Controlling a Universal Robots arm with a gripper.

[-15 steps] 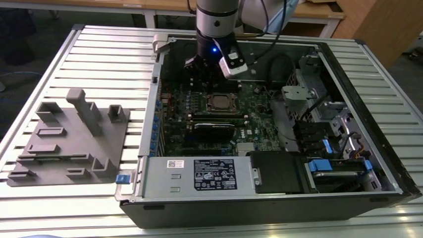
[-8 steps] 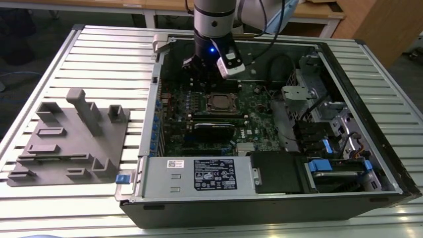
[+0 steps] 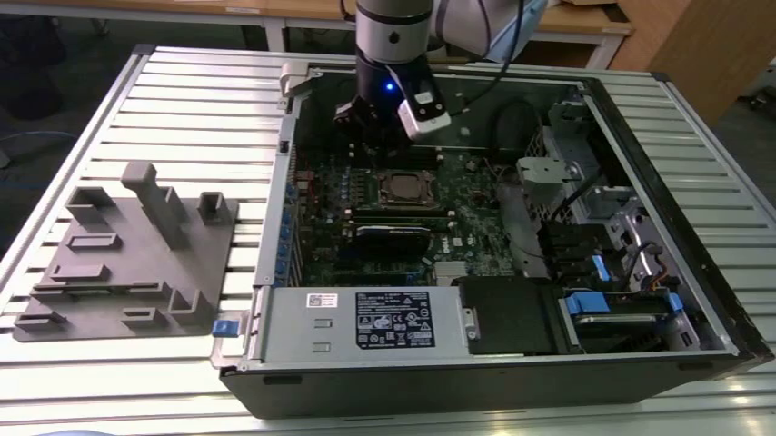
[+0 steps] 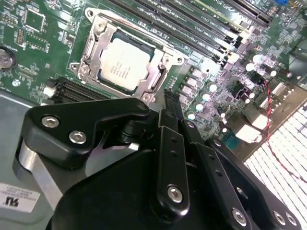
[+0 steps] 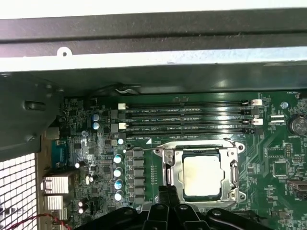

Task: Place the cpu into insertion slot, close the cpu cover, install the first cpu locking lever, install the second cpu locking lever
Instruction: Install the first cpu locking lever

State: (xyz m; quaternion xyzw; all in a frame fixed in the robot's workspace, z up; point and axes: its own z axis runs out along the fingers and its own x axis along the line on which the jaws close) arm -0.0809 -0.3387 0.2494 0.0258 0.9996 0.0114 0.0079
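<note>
- Nearest, on the slatted worktop [image 3: 182,100], the open computer case [image 3: 485,386] lies on its side. Its power supply box [image 3: 291,318] runs along the near wall. A grey fixture block [image 3: 122,245] sits well apart on the exterior view's left.
- Mid-board, the cpu [image 4: 123,64] lies flat in the insertion slot [image 3: 383,189]. The cpu cover [image 5: 177,167] appears folded down around it, with the chip's metal top showing through the cut-out.
- A thin wire lever [image 5: 144,150] runs beside the slot's far edge. I cannot tell whether it is hooked home.
- Risk, as I judge it: the tips sit so close to a corner of the slot that a small sideways drift could scrape the board parts beside it or catch the cover's edge. A lever pushed off its line could spring back. Pressing on a cover that is not fully seated could load the chip unevenly.
- The gripper [image 4: 170,98] hangs at that corner, just beside the cover's frame, though contact cannot be confirmed. Its fingers are drawn together with nothing between them.
- The arm [image 3: 394,36] comes down from the far side with the wrist close to upright. It stands over the far half of the board, between the slot and the long memory slots [image 5: 187,120].
</note>
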